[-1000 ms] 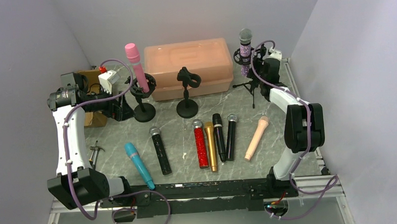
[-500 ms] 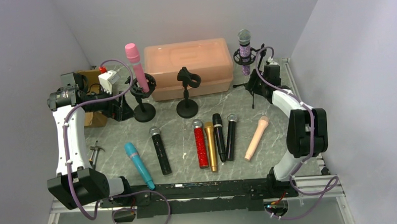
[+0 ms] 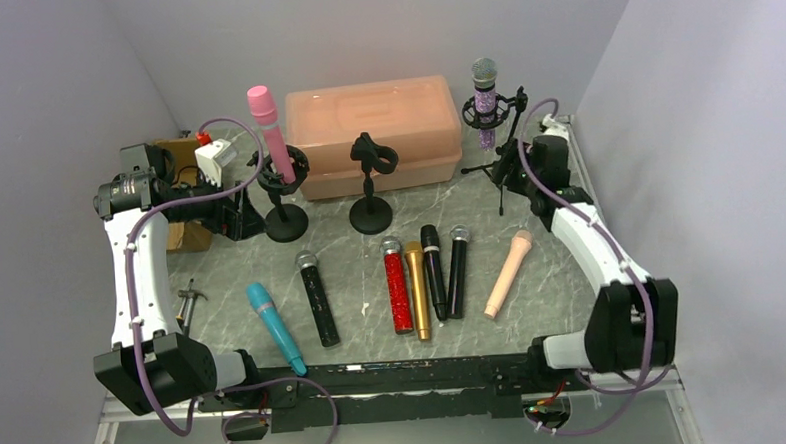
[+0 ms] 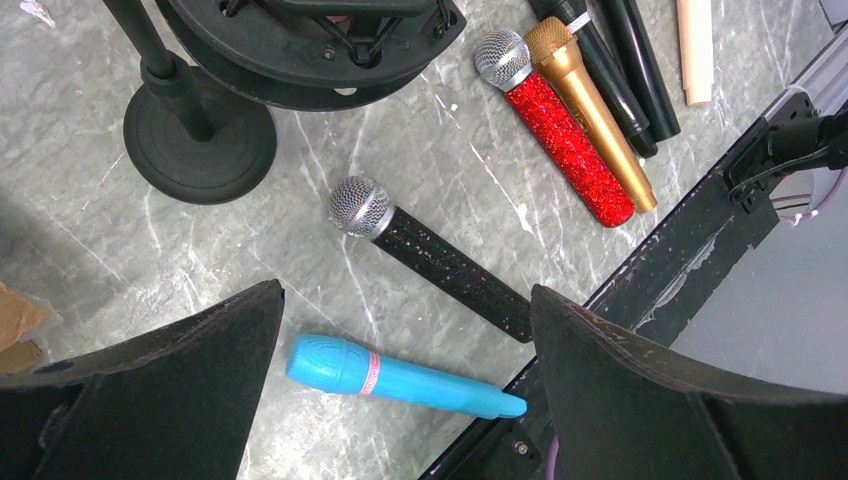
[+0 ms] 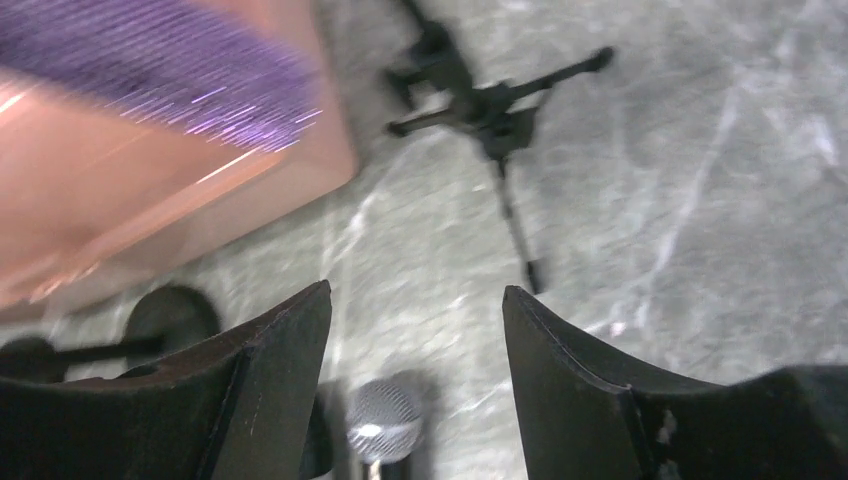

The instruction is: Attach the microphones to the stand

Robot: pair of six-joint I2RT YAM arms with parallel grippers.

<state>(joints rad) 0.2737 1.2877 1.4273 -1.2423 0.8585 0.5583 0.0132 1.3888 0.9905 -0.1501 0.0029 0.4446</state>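
Left gripper [image 4: 405,300] spread wide; right gripper [image 5: 415,295], blurred, seems parted and empty, beside the tripod stand [image 5: 490,105] near right wall [image 3: 685,119].

Nothing readable is coming through in any of the three views: no text, label, brand or number. The pink band around the teal microphone [image 4: 400,378] is showing too small to make out any marking, and the lid of the peach-coloured box [image 3: 379,107] is giving only a moulded outline, no letters.
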